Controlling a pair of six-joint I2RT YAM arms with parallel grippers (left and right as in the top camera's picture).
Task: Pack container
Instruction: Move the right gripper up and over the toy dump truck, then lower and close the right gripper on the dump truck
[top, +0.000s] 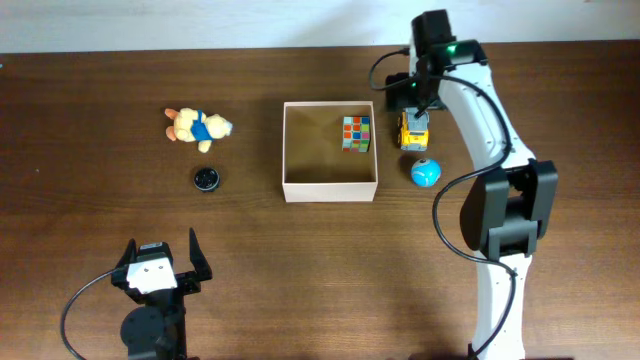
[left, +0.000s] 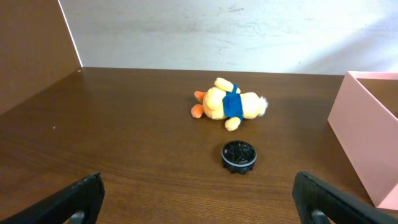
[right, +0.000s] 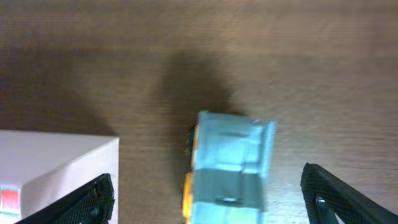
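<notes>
Right hand (top: 414, 103) low over yellow toy truck (top: 413, 136)

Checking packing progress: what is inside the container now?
A puzzle cube sits in the far right corner of the container. The remaining floor looks bare; beneath the cube is covered.

Left claw (left: 202, 204), right claw (right: 208, 196): both agape.

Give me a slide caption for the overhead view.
Right gripper hovers over a toy truck beside the box holding a puzzle cube; left gripper rests open.
</notes>
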